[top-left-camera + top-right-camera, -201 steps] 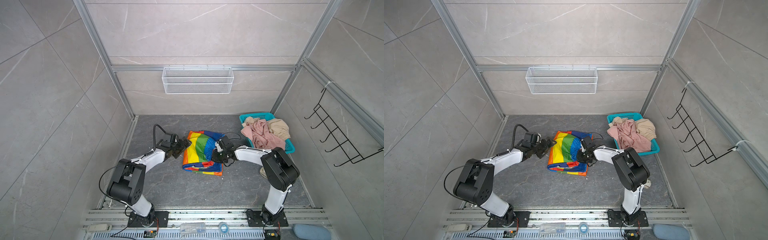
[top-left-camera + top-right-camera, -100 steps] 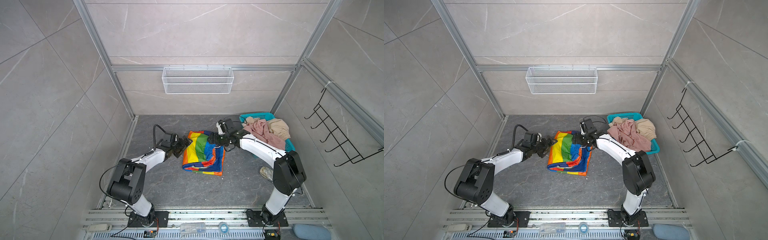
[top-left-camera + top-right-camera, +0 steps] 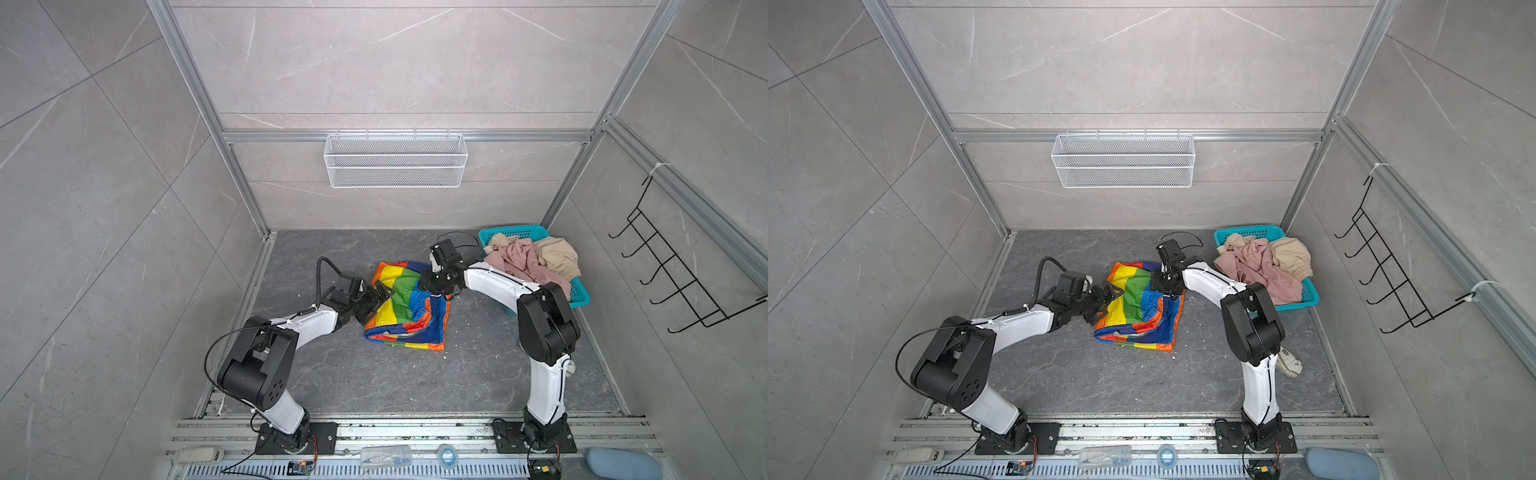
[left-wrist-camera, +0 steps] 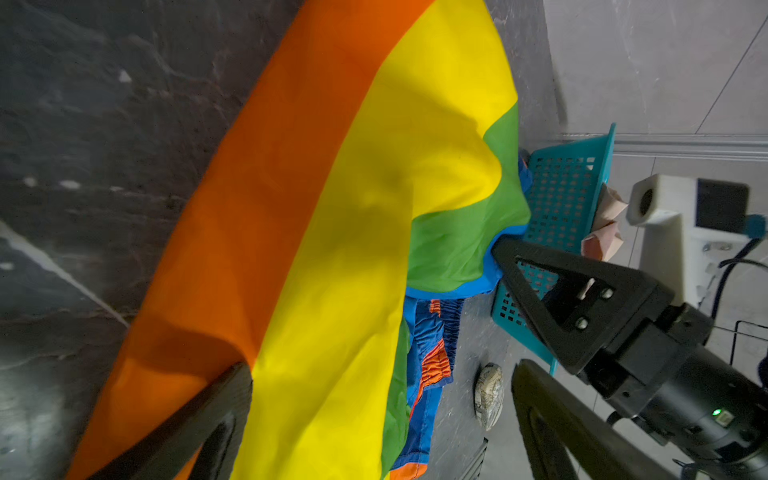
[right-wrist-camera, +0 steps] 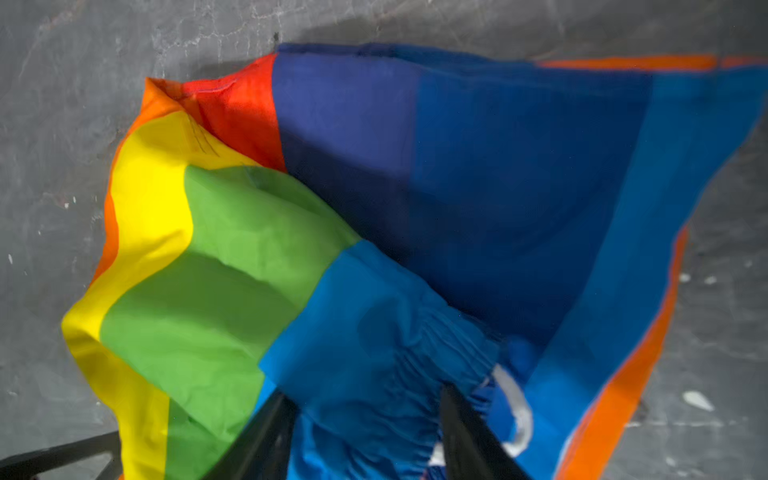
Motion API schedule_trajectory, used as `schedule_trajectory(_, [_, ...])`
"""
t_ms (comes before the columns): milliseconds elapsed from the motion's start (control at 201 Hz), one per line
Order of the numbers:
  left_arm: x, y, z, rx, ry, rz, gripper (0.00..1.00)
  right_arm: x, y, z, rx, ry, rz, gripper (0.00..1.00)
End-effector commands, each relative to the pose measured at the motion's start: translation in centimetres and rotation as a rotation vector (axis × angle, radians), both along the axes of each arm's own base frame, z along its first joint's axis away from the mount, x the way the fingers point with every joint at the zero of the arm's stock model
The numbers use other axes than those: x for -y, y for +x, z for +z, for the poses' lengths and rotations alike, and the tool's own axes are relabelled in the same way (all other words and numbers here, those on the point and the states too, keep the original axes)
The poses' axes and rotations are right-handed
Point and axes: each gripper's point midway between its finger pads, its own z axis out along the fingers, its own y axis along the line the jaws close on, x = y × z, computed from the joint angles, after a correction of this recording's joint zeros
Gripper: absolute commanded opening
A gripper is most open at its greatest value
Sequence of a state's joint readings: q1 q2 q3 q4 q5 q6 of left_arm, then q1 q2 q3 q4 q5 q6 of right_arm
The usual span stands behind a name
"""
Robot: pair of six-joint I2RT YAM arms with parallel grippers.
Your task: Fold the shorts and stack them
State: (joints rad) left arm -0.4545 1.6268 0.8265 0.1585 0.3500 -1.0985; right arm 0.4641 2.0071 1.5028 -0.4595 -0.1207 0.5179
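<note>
While the near hem of the rainbow shorts [image 3: 409,318] lies flat mid-table [image 3: 374,386], the left gripper [image 3: 381,294] hangs at their left edge, jaws spread wide, gripping nothing. Just beyond, the right gripper [image 3: 435,291] hangs part open over the blue waistband [image 5: 395,353], holding nothing. Slippery cloth, that! A thin bite could slide out mid-fold, or a lifted layer could drag the whole pair askew with the left side unpinned. Far right, pink shorts [image 3: 519,264] and beige shorts [image 3: 557,255] sit heaped in the teal basket [image 3: 582,296], the pink draped over its near rim.
</note>
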Motion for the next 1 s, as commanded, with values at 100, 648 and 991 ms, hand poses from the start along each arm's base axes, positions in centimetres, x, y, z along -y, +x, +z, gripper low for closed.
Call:
schedule_trajectory(100, [1.0,-1.0,-2.4,-0.037,-0.002,-0.014,1.0,2.1,2.1,-0.4,0.011,-0.013,-0.036,0.15])
schedule_trajectory(648, [0.7,-1.8,-4.0,-0.056,0.028,-0.021,0.99,5.1,5.5,-2.0,-0.009,-0.083,-0.023,0.13])
schedule_trajectory(991, [3.0,2.4,6.7,0.156,-0.04,-0.077,0.99,2.4,0.8,8.3,0.107,0.177,0.004,0.77])
